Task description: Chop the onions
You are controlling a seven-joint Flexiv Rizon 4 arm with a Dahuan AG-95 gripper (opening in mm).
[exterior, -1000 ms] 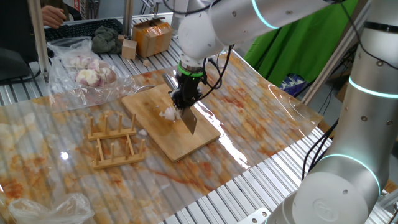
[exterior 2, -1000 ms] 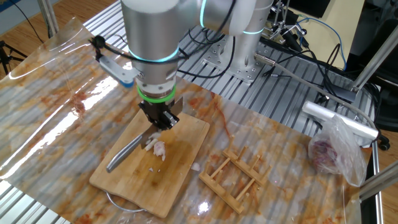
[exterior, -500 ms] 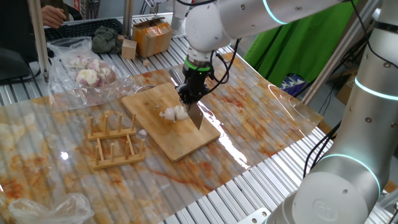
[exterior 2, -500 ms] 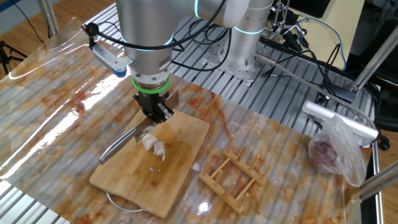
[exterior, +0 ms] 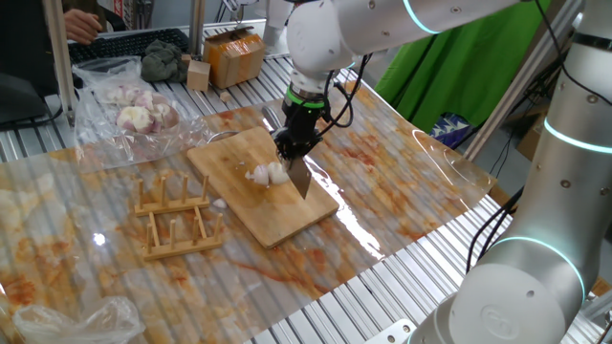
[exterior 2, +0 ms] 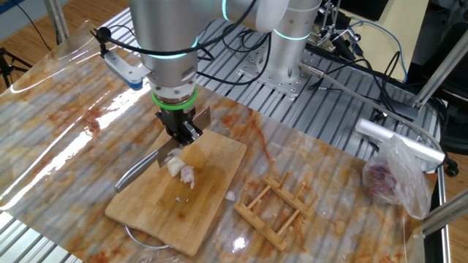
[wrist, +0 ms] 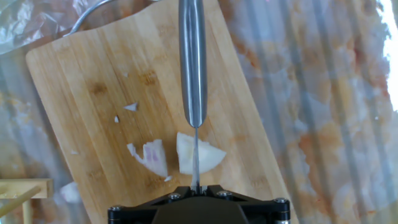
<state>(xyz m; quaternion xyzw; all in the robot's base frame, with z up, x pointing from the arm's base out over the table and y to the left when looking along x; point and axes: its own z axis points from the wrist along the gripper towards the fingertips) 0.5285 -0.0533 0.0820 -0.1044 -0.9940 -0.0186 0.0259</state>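
Bamboo board (wrist: 93, 93) bears glossy pale onions (wrist: 199, 154); steel knife (wrist: 193, 62).

A robotics lab: aluminium-slat table (exterior 2: 307, 146) (plastic-covered), cables (exterior 2: 351, 66), green screen (exterior: 459, 67)

A wooden rack (exterior: 178, 218) sits well apart from the gripper; farther off lies a plastic bag (exterior: 124, 107), perhaps holding onions.

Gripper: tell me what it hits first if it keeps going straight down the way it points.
The gripper points down, shut on the knife; its blade already sits in the onion piece, so that comes first, then the cutting board beneath.
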